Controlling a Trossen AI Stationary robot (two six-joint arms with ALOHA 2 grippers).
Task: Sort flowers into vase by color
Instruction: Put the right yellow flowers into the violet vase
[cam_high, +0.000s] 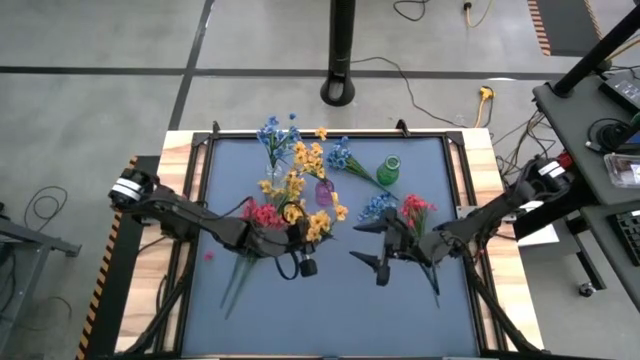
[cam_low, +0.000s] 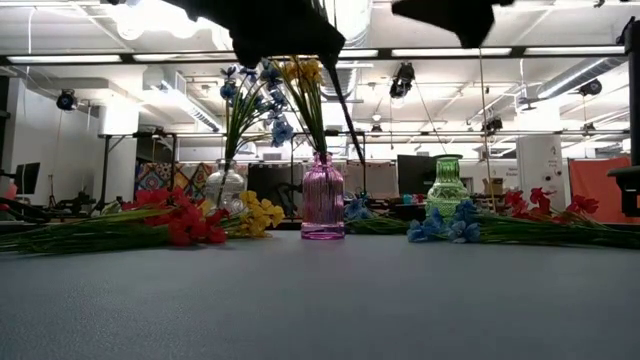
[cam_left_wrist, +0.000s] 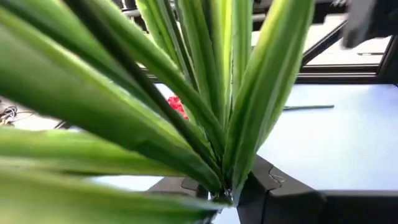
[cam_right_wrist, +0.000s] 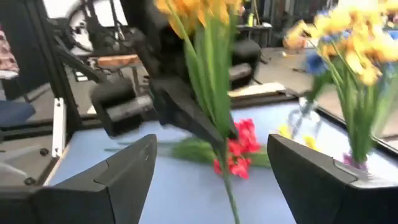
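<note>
Now my left pincer (cam_high: 297, 233) pinches the stem of a yellow sprig (cam_right_wrist: 208, 37) and holds it raised beside the purple vase (cam_low: 322, 196), I think to join the yellow flowers there, while my right pincer (cam_right_wrist: 211, 180) stands spread and empty near it. Red sprigs (cam_low: 175, 222) and blue sprigs (cam_low: 440, 222) lie on the blue-grey table top (cam_high: 330, 310); behind it is a bright workshop.

Yellow sprig (cam_high: 318, 224) held aloft, red (cam_high: 262, 213), blue (cam_high: 376, 207) sprigs lying flat

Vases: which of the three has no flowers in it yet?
The green vase, on the right arm's side of the table. The pink vase holds yellow flowers and the clear vase holds blue flowers; the green one stands empty.
</note>
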